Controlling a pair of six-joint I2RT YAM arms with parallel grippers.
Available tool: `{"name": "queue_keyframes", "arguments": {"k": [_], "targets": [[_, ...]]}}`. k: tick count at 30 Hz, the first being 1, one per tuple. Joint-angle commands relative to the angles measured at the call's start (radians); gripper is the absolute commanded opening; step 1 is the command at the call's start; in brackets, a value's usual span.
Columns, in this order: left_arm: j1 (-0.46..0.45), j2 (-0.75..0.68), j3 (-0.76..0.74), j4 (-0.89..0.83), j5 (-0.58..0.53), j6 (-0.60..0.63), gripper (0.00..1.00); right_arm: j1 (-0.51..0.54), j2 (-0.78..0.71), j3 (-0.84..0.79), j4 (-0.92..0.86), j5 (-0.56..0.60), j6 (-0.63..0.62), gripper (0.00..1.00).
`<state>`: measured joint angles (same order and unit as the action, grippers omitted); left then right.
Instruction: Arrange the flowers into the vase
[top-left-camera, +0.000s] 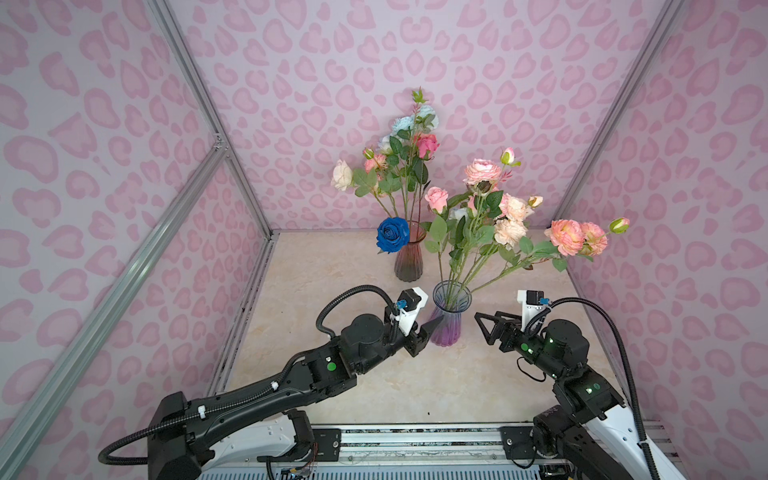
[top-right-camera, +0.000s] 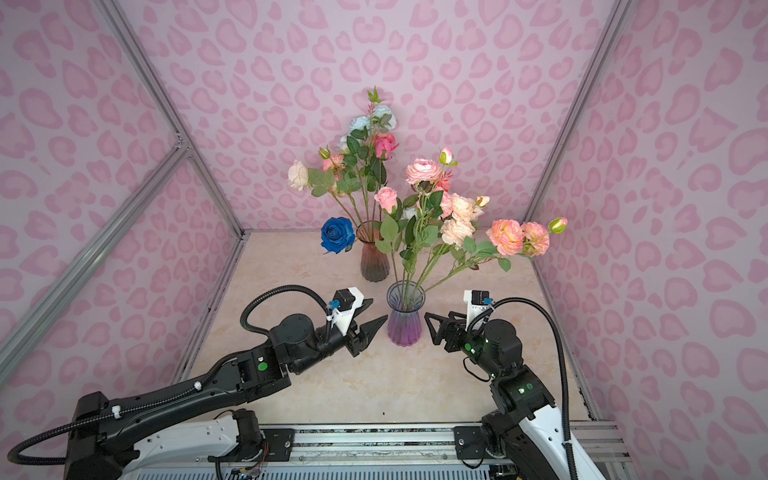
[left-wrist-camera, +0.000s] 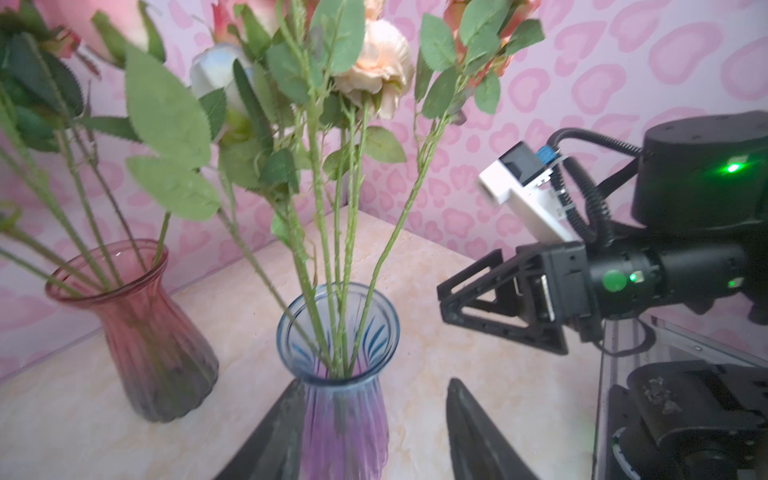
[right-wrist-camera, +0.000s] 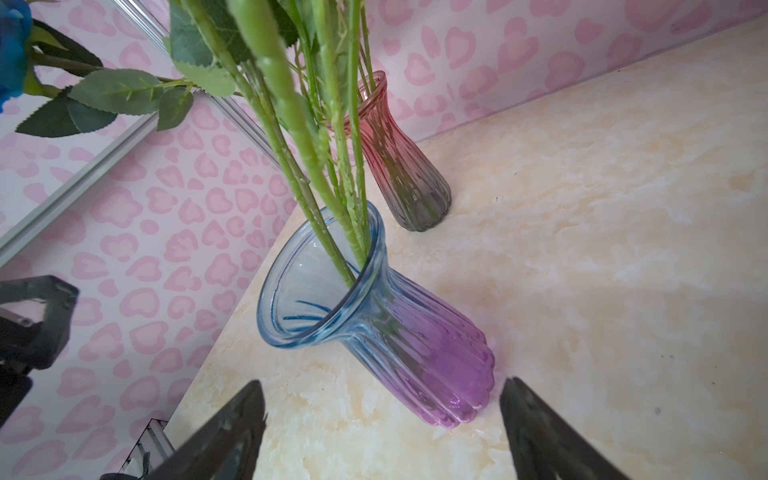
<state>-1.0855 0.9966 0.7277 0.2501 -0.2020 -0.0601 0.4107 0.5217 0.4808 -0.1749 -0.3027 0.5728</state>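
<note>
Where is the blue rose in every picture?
In both top views: the blue rose sits left of the red vase, level with its rim.
Left wrist: not in it.
Right wrist: only a blue bit shows at the picture's edge.
Shared landmark: the red vase, seen in all four.

My purple vase (top-left-camera: 446, 332) and red vase (top-left-camera: 409, 262) are ribbed, glossy, see-through glass. The flowers (top-left-camera: 482, 172) look like matt cloth on plastic stems (left-wrist-camera: 320, 232). My table (top-left-camera: 332, 291) is smooth, marble-patterned and faintly shiny. My left gripper (top-right-camera: 379, 309) and right gripper (left-wrist-camera: 442, 303) are matt black plastic, and the frame (top-left-camera: 199, 95) is brushed metal.
</note>
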Motion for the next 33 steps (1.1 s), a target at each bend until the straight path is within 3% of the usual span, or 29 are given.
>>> {"name": "queue_keyframes", "arguments": {"k": [1,5,9,11,17,21,26,29,33], "targets": [[0.001,-0.078,-0.09,0.006,-0.173,-0.076,0.54,0.015,-0.01,-0.009,-0.036,0.03,-0.001,0.89],[0.002,-0.141,-0.193,-0.041,-0.428,-0.256,0.51,0.038,-0.032,-0.04,-0.07,0.061,0.035,0.88],[0.004,-0.158,-0.242,-0.155,-0.564,-0.459,0.5,0.06,-0.065,-0.104,-0.069,0.092,0.136,0.85],[0.005,-0.15,-0.25,-0.236,-0.631,-0.567,0.51,0.079,-0.085,-0.17,-0.033,0.12,0.245,0.8],[0.012,-0.146,-0.25,-0.311,-0.663,-0.647,0.52,0.204,-0.121,-0.37,0.149,0.254,0.531,0.7],[0.019,-0.189,-0.267,-0.327,-0.668,-0.649,0.53,0.278,-0.049,-0.328,0.111,0.344,0.514,0.63],[0.051,-0.265,-0.305,-0.337,-0.644,-0.66,0.54,0.332,0.23,-0.255,0.247,0.269,0.481,0.51],[0.065,-0.305,-0.322,-0.354,-0.633,-0.675,0.54,0.389,0.34,-0.231,0.338,0.267,0.487,0.51],[0.068,-0.346,-0.347,-0.367,-0.628,-0.69,0.54,0.469,0.397,-0.228,0.394,0.352,0.529,0.53]]}}
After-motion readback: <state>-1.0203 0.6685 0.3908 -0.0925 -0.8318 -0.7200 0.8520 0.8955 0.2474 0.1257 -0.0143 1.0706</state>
